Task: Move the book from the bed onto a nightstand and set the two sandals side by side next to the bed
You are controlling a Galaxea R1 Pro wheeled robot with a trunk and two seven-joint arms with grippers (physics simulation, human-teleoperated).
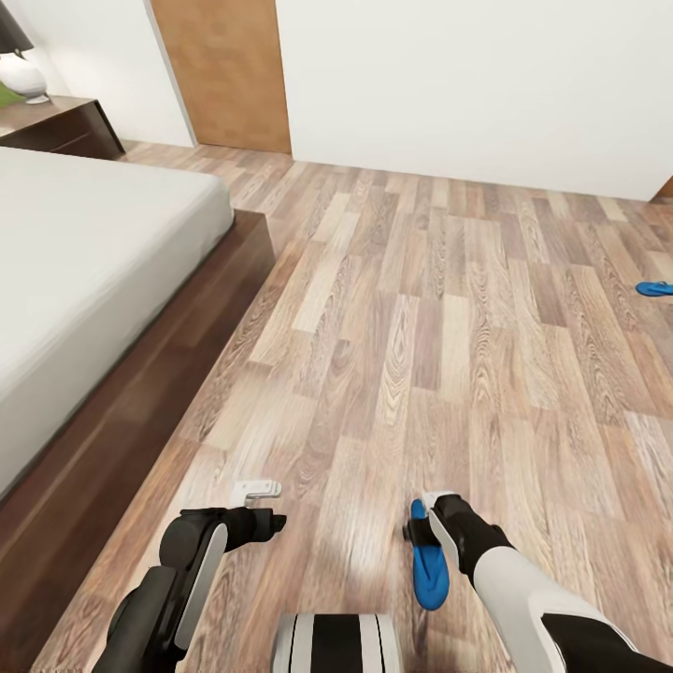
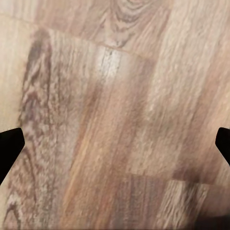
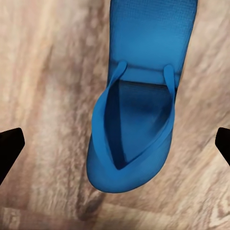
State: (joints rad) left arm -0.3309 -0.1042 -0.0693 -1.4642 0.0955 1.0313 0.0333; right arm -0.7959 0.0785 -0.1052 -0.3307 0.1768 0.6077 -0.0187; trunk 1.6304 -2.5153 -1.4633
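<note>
One blue sandal lies on the wood floor just under my right gripper. In the right wrist view this sandal sits between the two dark fingertips, which stand wide apart and clear of it, so the gripper is open. The second blue sandal rests on the floor far off at the right edge. My left gripper hangs open above bare floor, near the bed's foot. The bed has an off-white mattress and a dark wood frame and fills the left side. The nightstand stands at the far left. The book is out of view.
A white lamp base stands on the nightstand. A wooden door panel and a white wall close off the far side. The bed's low frame runs along my left. My base shows at the bottom.
</note>
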